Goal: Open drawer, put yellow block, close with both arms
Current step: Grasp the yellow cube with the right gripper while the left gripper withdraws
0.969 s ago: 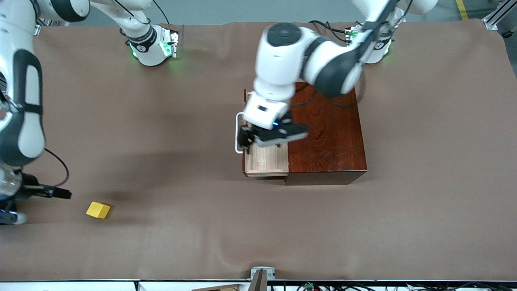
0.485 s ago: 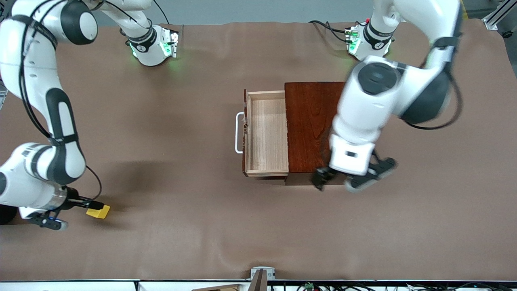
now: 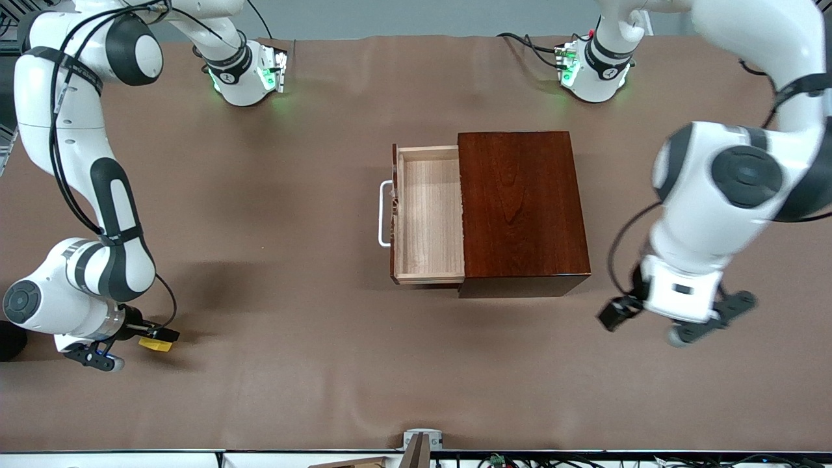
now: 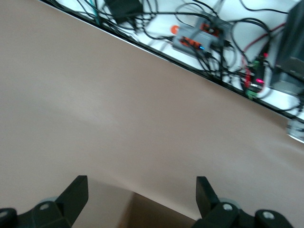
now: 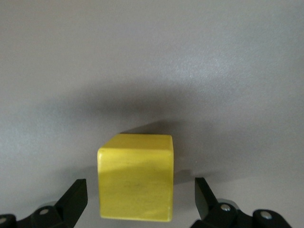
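Nearby, open drawer [image 3: 429, 214], yellow block [image 5: 136, 176].

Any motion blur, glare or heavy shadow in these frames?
Front view: the left arm's white wrist and left gripper are smeared; the glossy reddish-brown wooden box shows no strong glare. Left wrist view: soft throughout. Right wrist view: the small yellow block is sharp, with a dark shadow on the cloth beside it.
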`<state>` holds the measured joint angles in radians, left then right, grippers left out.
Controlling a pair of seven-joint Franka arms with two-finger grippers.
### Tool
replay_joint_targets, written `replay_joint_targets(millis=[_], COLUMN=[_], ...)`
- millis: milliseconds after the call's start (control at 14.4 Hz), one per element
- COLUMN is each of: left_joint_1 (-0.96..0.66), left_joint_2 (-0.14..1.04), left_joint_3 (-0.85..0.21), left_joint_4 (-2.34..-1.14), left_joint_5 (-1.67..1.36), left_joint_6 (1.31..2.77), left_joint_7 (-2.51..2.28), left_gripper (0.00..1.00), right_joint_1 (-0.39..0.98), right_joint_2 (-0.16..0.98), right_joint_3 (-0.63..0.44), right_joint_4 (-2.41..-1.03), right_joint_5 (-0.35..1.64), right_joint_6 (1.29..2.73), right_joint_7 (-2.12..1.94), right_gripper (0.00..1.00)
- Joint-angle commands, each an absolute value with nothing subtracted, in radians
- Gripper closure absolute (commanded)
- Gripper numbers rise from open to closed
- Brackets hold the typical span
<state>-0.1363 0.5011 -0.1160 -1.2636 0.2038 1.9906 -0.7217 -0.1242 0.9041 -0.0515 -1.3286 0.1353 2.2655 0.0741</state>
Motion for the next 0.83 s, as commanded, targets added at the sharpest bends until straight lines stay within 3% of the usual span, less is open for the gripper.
replay_joint_targets(millis=[0,208,277,485,762], left_joint_1=[-0.071,-0.048,-0.048,-0.048,-0.049], left_joint_2=[0.454,0.437,0.437,0.437,0.437], left_joint_3=[-0.135,-0.137,-0.137,-0.137,-0.137], left_joint_4=[-1.290,-1.290,-1.290,-1.290,-1.290], left_joint_5=[0.190,0.169,0.166,0.166,0.166], left_joint_6=[1.928,1.905,1.905,1.901,1.901], left_joint_7=[-0.587,-0.512,-0.511,-0.511,-0.511], left_gripper=[0.00,0.00,0.00,0.00,0.00], right_joint_1=[-0.129,-0.127,-0.127,-0.118,-0.104], right_joint_2=[0.922,0.920,0.916,0.859,0.657], right_joint_3=[-0.044,-0.046,-0.045,-0.046,-0.038], right_joint_4=[-1.313,-1.304,-1.302,-1.290,-1.266], right_joint_5=[0.146,0.141,0.140,0.123,0.041], right_joint_6=[2.287,2.287,2.286,2.235,1.949], right_joint_7=[0.094,0.084,0.081,0.075,-0.029], right_gripper=[0.23,0.66,0.76,0.80,0.80])
